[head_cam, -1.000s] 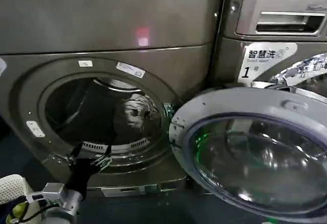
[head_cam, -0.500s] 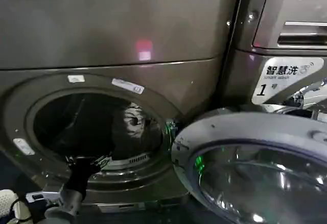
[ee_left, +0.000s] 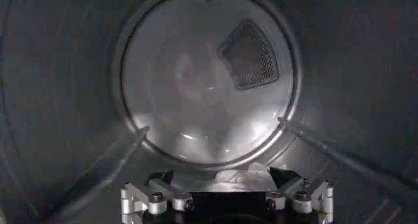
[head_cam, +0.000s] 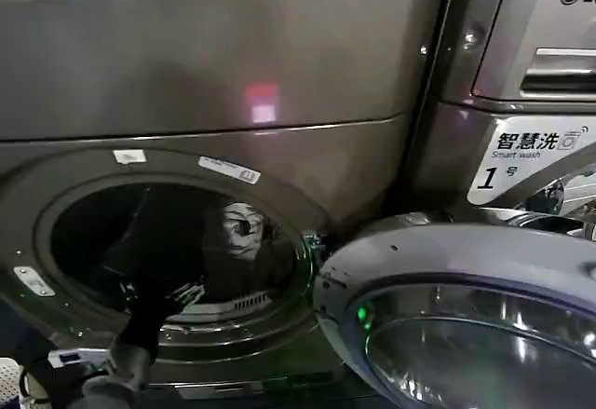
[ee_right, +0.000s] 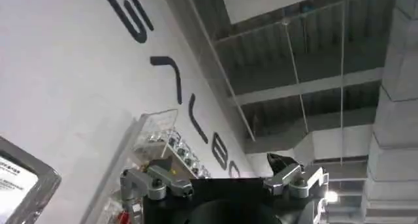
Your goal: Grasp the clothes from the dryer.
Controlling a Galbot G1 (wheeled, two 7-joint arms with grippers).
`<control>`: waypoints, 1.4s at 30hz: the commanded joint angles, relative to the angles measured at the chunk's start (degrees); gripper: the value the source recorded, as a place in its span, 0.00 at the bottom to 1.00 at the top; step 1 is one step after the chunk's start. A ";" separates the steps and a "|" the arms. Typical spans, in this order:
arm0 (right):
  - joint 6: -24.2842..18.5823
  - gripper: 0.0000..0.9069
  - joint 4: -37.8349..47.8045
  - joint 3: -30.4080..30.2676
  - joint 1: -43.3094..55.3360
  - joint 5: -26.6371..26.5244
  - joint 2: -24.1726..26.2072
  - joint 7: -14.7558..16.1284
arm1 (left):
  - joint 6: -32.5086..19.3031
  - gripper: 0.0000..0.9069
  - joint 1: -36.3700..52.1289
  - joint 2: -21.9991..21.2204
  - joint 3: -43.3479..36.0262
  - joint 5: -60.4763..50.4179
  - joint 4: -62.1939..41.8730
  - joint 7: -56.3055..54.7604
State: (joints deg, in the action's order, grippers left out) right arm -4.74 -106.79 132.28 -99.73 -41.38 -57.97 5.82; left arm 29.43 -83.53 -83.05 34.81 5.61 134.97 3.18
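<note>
Now reaching into the dryer (head_cam: 214, 102) through its round porthole (head_cam: 177, 251): left gripper (head_cam: 160, 294) at the lower rim of the opening, fingers spread apart, nothing between them. Farther inside the mouth than a second ago, when the fingertips sat just at the rim. In the left wrist view, left gripper (ee_left: 222, 178) with both finger bases wide apart, pointed down the steel drum (ee_left: 59, 114) toward the rear wall and its mesh vent (ee_left: 249, 54).

Clothes (head_cam: 244, 227) lying inside the drum, right of centre in the porthole and above and to the right of the left gripper, apart from the fingers; whitish bundle with dark marks. Not moved relative to the drum since the earlier frames.

Dryer door (head_cam: 466, 316) swung open to the right of the porthole, glass facing the camera. Whole scene shifted down and larger versus earlier. LG machine (head_cam: 540, 46) right of the dryer.

Right gripper (ee_right: 222, 174) away from the dryer, aimed at a ceiling and lettered wall, fingers parted.
</note>
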 commanded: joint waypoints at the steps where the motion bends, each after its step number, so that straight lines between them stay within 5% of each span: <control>1: 0.41 1.00 -0.32 0.10 -0.13 -0.09 0.03 -0.48 | -2.88 1.00 2.98 0.87 -0.10 0.61 -3.78 0.09; 17: 0.37 1.00 -1.56 1.87 -1.77 -0.34 -0.62 0.03 | -9.95 1.00 28.70 2.89 -6.15 4.16 -32.43 -2.20; 42: 1.45 1.00 -3.26 1.59 -1.01 -3.41 -0.66 0.36 | -19.90 1.00 63.34 -3.09 -9.68 1.21 -80.51 -3.29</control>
State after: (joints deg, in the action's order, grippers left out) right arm -3.37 -109.92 133.99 -100.75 -44.55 -58.71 6.19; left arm 11.93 -28.88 -85.53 24.93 7.99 68.00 -0.51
